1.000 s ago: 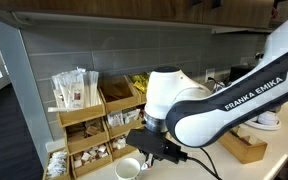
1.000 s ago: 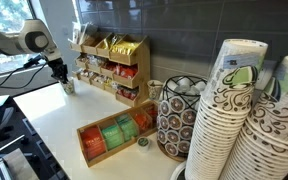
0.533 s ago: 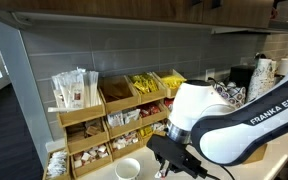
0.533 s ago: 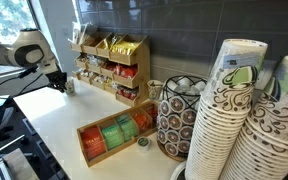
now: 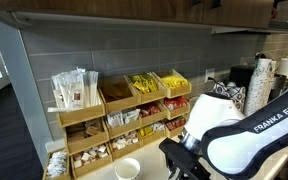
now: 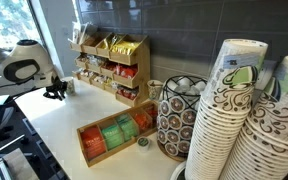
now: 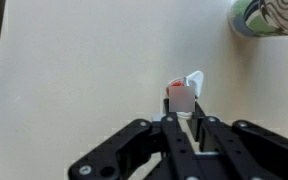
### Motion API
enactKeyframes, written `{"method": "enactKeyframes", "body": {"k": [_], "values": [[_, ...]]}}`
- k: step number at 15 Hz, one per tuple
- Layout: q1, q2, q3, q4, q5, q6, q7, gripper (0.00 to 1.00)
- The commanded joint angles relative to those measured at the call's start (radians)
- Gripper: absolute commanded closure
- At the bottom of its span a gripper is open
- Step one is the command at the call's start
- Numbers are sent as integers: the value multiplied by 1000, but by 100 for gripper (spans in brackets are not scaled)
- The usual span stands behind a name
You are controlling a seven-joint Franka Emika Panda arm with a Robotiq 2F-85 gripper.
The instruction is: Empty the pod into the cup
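The small white cup (image 5: 127, 169) stands on the white counter in front of the wooden organiser, and it shows faintly (image 6: 70, 86) beside the organiser's end. My gripper (image 5: 181, 160) is to the right of the cup and apart from it; it hangs low over the counter (image 6: 54, 92). In the wrist view my gripper (image 7: 182, 112) is shut on the pod (image 7: 181, 98), a small white pod with a red mark and a lid tab sticking up. Bare counter lies under the pod, and the cup is partly in the wrist view.
The tiered wooden organiser (image 5: 114, 115) holds sachets and stirrers against the wall. A wooden tea box (image 6: 112, 135), a wire pod holder (image 6: 176, 118) and tall stacks of patterned paper cups (image 6: 234, 120) stand on the counter. The patterned round object (image 7: 264, 15) at the wrist view's corner is the cup.
The arm has swung away from above the cup, rightward in an exterior view and toward the counter's near edge in the other. The gripper stays shut on the pod.
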State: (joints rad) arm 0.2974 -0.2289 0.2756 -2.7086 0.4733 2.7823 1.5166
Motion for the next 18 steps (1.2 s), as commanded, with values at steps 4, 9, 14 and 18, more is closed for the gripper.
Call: {"method": "enactKeyframes", "body": {"k": [4, 9, 14, 18], "values": [[101, -10, -27, -56, 353, 110, -150, 95], [89, 33, -1, -33, 489, 105, -255, 95], [121, 65, -16, -34, 591, 107, -363, 95], [76, 70, 24, -34, 605, 103, -381, 56]]}}
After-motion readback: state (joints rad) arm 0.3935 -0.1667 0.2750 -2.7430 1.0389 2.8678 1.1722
